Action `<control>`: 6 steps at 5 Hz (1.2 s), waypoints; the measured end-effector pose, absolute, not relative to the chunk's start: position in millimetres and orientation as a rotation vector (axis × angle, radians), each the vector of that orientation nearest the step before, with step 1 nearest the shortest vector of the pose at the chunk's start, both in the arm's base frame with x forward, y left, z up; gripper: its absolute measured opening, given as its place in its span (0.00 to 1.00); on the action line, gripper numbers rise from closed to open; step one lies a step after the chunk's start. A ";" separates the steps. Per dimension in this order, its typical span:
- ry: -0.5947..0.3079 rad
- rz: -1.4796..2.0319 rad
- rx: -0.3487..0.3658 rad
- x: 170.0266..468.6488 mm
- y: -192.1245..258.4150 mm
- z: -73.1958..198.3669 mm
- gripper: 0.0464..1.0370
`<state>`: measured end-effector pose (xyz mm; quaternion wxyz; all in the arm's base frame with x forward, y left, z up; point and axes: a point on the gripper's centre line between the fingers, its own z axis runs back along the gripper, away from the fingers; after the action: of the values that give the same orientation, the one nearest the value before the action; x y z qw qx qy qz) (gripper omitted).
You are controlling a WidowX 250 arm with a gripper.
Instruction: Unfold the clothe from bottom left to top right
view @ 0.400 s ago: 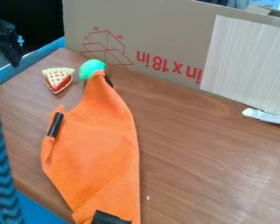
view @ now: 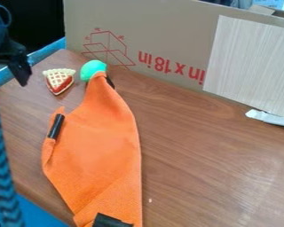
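"Where's the cloth (view: 100, 146)?"

"Left of centre, on the brown surface (view: 209, 164). It's orange, narrow at the top and wide through the middle, and it runs down to the bottom edge of the frame."

"Is it lying flat?"

"Not all of it. There's a narrow fold along its left side, with a black strip (view: 57, 126) on it, and a slanting crease lower down. A black patch (view: 110, 221) shows at the very bottom."

"And the pincer (view: 17, 71)?"

"Upper left, by the frame's edge, well apart from the cloth. It's spread open."

"What's up near the cloth's tip?"

"A green thing (view: 92, 70), right at the tip. I can't make out what it is. Just left of that is a toy pie slice (view: 59, 80) with a lattice top and red filling."

"And at the back?"

"A cardboard sheet (view: 168, 26) with red print, standing upright. A pale panel (view: 251, 62) is against it on the right, and a white scrap (view: 269, 118) lies below the panel."
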<state>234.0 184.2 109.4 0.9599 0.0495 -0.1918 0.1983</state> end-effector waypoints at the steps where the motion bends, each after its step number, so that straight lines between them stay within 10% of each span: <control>1: -0.397 0.396 0.117 230.7 167.8 101.3 0.96; 6: -0.378 0.406 0.220 235.2 149.4 42.0 0.96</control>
<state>235.2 149.4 42.0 0.9558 0.1084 -0.1863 0.1999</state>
